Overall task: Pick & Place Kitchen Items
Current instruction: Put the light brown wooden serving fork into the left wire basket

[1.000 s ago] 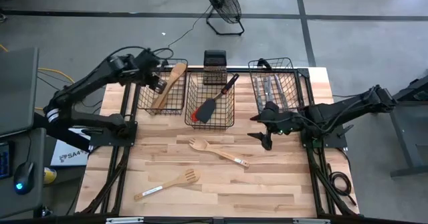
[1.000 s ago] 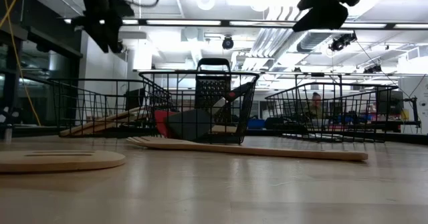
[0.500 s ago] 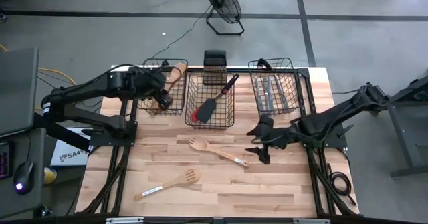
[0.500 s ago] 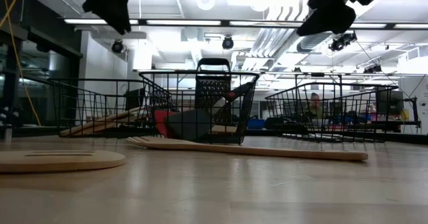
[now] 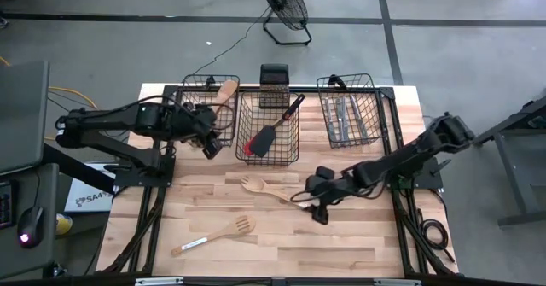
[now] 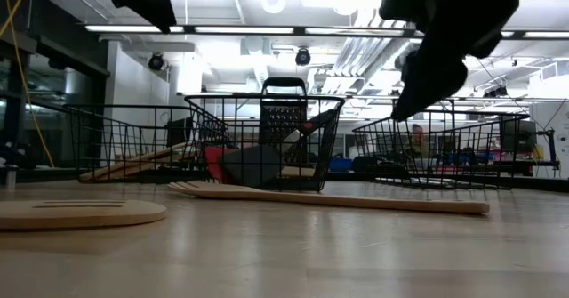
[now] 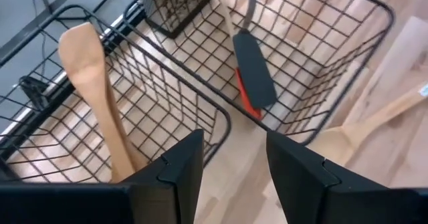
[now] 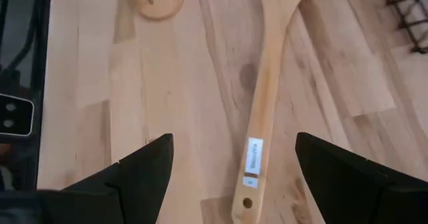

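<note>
A pale wooden fork [image 5: 277, 194] lies flat on the table, and a slotted wooden spatula [image 5: 213, 235] lies nearer the front edge. My right gripper [image 5: 309, 207] hangs open above the fork's handle end; in its wrist view the handle [image 8: 262, 124] runs between the spread fingers. The low view shows this gripper [image 6: 427, 76] clear of the table. My left gripper [image 5: 210, 146] hovers open and empty at the near right corner of the left basket [image 5: 192, 119], which holds wooden utensils [image 7: 87, 83]. Black and red spatulas [image 7: 253, 77] lie in the middle basket [image 5: 271, 154].
A right wire basket [image 5: 368, 107] at the far edge holds silver cutlery [image 5: 344, 118]. A black upright grater [image 5: 275, 83] stands in the back of the middle basket. Bare wooden tabletop [image 5: 341, 243] lies near the front edge. A floor fan [image 5: 284, 4] stands beyond the table.
My left gripper has swung from over the left basket toward the table's near edge, rolling as it went. My right gripper has moved from beside the right basket toward the table's left, sinking over the wooden fork's handle. Neither has opened or shut. No utensil has moved.
</note>
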`<act>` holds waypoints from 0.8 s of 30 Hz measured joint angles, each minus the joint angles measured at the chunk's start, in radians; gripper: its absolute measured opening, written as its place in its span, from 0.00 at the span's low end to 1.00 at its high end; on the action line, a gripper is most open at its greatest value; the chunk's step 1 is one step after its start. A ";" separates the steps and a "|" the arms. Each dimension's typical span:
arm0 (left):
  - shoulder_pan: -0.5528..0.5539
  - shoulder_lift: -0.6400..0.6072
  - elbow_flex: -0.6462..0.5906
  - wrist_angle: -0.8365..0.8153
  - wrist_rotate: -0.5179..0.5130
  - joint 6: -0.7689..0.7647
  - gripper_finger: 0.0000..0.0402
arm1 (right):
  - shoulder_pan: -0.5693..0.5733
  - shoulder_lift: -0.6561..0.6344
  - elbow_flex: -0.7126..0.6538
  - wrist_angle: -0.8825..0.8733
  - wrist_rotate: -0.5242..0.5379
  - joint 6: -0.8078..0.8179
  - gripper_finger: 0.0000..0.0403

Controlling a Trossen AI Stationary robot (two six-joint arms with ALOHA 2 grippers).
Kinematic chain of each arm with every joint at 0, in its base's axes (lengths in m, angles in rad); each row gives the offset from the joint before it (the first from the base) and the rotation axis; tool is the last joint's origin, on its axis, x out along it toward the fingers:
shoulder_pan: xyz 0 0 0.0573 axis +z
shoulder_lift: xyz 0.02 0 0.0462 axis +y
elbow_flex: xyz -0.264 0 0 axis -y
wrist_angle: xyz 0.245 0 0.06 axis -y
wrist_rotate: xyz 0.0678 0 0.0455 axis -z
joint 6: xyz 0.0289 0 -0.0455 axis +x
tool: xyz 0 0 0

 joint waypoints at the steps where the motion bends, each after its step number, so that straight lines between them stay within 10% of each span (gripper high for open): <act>1: -0.009 -0.001 0.000 0.001 -0.001 -0.006 0.40 | 0.000 0.019 0.022 -0.016 -0.002 -0.011 0.76; 24: -0.029 -0.001 0.000 0.000 -0.032 -0.023 0.40 | -0.085 0.292 0.291 -0.378 -0.047 0.026 0.65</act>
